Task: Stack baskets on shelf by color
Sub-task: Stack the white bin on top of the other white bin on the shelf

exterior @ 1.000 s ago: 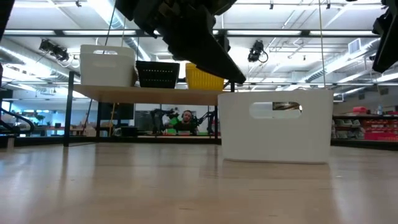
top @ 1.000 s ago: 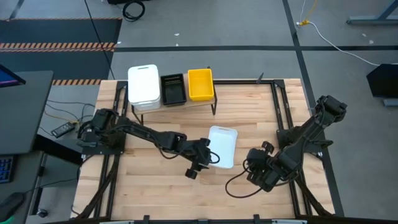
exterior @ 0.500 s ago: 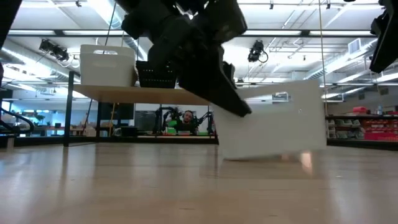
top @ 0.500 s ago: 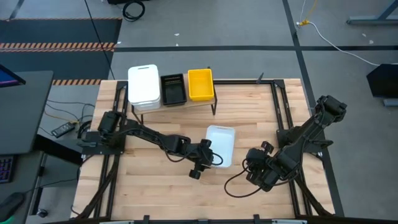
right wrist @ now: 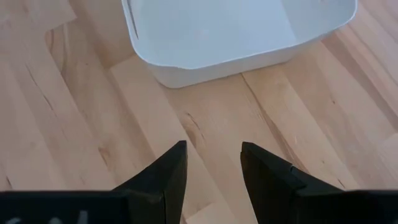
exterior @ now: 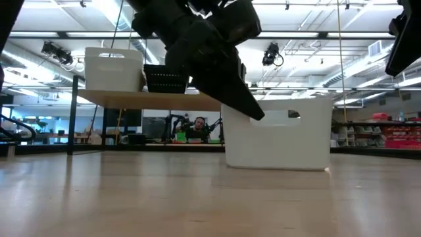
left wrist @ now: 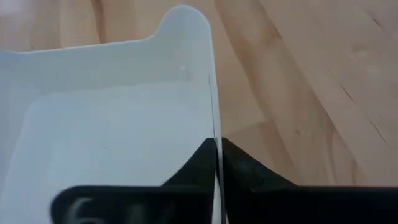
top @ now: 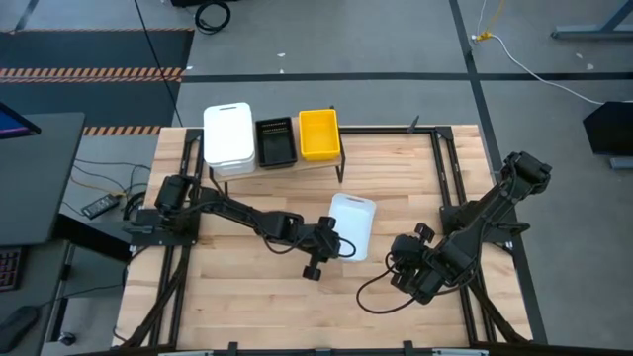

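Note:
A white basket (top: 353, 222) stands open side up at the middle of the table, and shows in the low view (exterior: 283, 135). My left gripper (top: 332, 243) is shut on its near wall. My right gripper (top: 401, 263) waits open, low over the table to the basket's right (right wrist: 211, 165). The shelf (top: 282, 164) at the far edge carries stacked white baskets (top: 228, 133), a black basket (top: 275, 141) and a yellow basket (top: 318, 133) side by side. My left gripper pinches the white basket's near wall at its rim (left wrist: 216, 140), one finger (left wrist: 193, 168) inside the basket and one (left wrist: 249, 171) outside. The fingers slant down from the table's left. The basket sits upright; whether its bottom clears the table I cannot tell.
Black rails (top: 450, 188) run along the tabletop's left and right sides. A black cable (top: 371, 295) loops on the wood near my right gripper. Bare wood lies between the shelf and the white basket.
My left gripper has shut on the white basket's near wall. The basket tipped and shifted a little toward the table's left and far edges, turned slightly, and now stands level again.

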